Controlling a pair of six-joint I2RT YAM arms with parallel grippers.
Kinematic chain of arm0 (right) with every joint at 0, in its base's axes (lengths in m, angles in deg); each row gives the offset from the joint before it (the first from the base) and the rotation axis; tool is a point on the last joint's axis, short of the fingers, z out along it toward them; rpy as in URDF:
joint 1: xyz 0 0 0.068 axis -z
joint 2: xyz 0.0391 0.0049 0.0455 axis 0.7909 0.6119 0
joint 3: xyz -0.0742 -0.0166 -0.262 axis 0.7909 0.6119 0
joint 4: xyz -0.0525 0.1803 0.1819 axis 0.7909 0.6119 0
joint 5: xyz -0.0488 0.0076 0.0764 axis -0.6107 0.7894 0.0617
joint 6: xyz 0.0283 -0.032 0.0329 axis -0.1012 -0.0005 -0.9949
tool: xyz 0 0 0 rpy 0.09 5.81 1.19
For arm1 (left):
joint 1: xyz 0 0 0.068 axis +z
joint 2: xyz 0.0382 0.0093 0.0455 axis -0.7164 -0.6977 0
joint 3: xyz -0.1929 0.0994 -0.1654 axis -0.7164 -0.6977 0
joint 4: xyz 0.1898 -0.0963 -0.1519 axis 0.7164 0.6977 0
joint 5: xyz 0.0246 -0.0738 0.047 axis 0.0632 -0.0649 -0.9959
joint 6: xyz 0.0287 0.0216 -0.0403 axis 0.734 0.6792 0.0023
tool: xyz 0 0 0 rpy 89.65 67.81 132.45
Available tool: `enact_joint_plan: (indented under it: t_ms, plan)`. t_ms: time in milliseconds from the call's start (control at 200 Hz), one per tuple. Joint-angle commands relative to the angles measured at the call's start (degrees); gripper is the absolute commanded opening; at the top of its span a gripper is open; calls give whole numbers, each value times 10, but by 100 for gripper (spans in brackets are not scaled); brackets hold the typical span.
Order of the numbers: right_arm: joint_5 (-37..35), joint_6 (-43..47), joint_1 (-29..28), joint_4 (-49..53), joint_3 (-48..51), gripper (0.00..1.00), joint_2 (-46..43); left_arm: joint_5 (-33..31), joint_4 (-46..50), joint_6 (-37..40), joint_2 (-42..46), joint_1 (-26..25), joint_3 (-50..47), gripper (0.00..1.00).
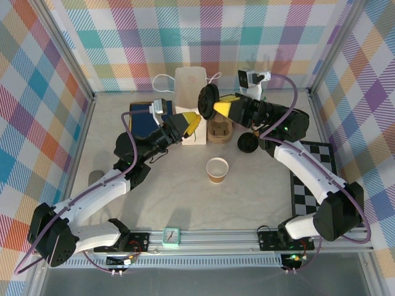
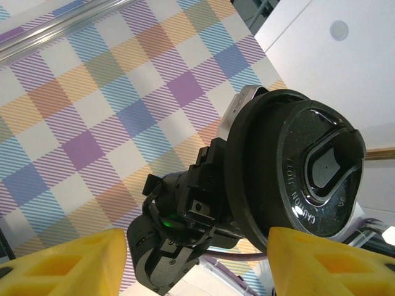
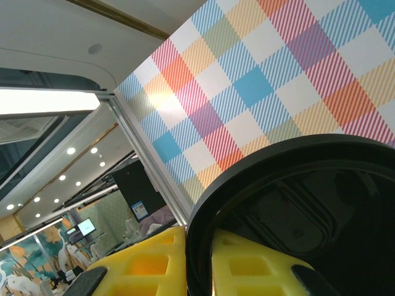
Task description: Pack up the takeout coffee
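Find the takeout coffee (image 1: 248, 143) standing on the table (image 1: 185, 203), below the right gripper (image 1: 215, 106) and a little toward that arm's base, close against its wrist and well apart from the left gripper (image 1: 195, 123). Judge it light, with thin paper walls likely to dent under a hard squeeze and a snap-on lid likely to pop off if lifted by the rim alone; possibly sloshing if filled. Take hold around the cup body just under the lid, upright, with gentle pressure. Note the right gripper pressed together on the rim of a loose black lid (image 1: 207, 97), not on the coffee, and holding it up beside the mouth of the white paper bag (image 1: 190, 83). Note the left gripper spread, pinching nothing, just beside that bag. From above, read the whole layout, including an unlidded cup (image 1: 217, 169) nearer the bases, yet only the coffee's dark round top, with the cup wall too hidden to confirm. From the left wrist, read the held lid's upper face, sip hole and raised lettering, out beyond the spread yellow fingers (image 2: 62, 265). From the right wrist, see its hollow underside with no cup attached.
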Motion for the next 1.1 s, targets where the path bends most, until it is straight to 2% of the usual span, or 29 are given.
enact_joint_plan:
  t_ms: [0,630,1095]
  plan:
    - [-15,-5,-5,-42,4,16,-4,4,-61,-17,-6,-10,17,61]
    - [-28,12,-10,-42,29,13,-3,-1,-118,-47,-28,-19,19,53]
    - [-40,22,-14,-42,52,12,-3,-9,-153,-61,-32,-19,13,44]
